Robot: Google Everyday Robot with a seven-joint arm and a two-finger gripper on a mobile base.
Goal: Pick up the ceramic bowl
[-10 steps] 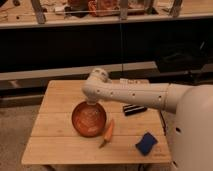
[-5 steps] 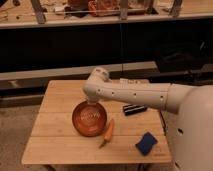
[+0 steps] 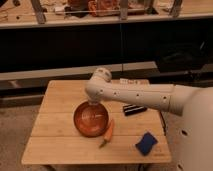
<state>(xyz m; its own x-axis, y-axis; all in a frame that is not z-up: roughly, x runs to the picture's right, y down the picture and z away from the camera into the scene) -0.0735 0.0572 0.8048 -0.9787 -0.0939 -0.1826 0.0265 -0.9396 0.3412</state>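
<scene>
Reaching stage: claw (image 3: 93,103) hidden under wrist at far rim of ceramic bowl (image 3: 91,120) on table (image 3: 60,100); opening impossible to tell. Next: clamp rim, lift.

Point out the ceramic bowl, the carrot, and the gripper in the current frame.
ceramic bowl (image 3: 90,121): camera view, on its glossy orange-brown inside.
carrot (image 3: 108,131): camera view, on the middle of its orange body, right of the bowl.
gripper (image 3: 93,104): camera view, at the bowl's far rim, under the white arm's elbow; mostly hidden.
</scene>
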